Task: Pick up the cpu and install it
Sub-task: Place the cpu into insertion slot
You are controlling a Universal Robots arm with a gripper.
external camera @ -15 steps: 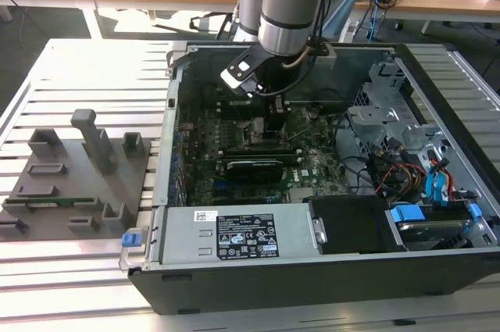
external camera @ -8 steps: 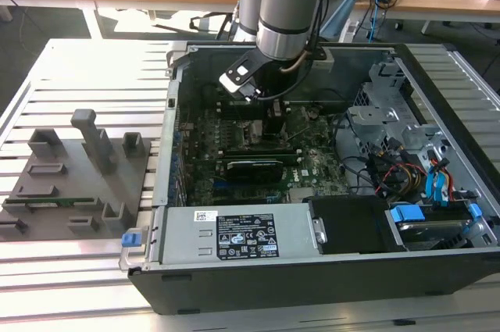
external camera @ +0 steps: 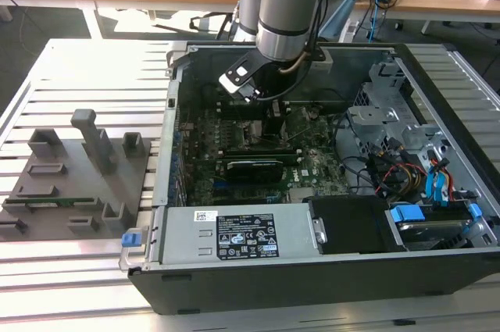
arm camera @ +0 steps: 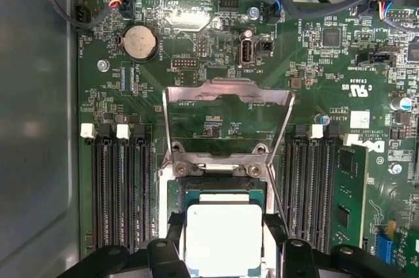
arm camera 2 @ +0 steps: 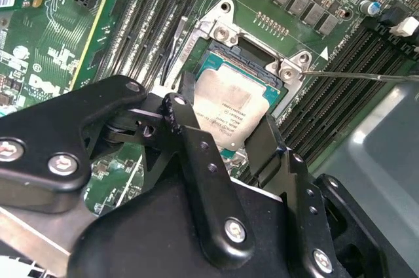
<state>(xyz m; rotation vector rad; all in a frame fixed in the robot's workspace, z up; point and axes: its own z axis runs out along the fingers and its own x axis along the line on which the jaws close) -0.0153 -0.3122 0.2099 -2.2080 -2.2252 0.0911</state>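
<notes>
Exterior view: my arm [external camera: 287,4] is reaching down into the open case [external camera: 234,277], over the motherboard [external camera: 312,166].
Second wrist view: my claw [arm camera 2: 226,121] is clasping the cpu [arm camera 2: 234,104] by opposite edges, at the open socket [arm camera 2: 226,59]; I'm judging level and corner match matter most.
First wrist view: latch frame [arm camera: 226,91] is standing clear.

Cpu [arm camera: 224,239]: pale silvery top, thin dark rim, faint grey print. Gripper [arm camera 2: 222,121]: matt black with silver screw heads. Motherboard [arm camera: 216,121]: green, speckled with white lettering. Memory slots [arm camera: 118,193]: black, white end clips. Socket frame [arm camera: 226,91]: bright silver. Arm [external camera: 289,4]: grey, light blue cap. Computer case [external camera: 312,285]: black outside, grey metal inside
</notes>
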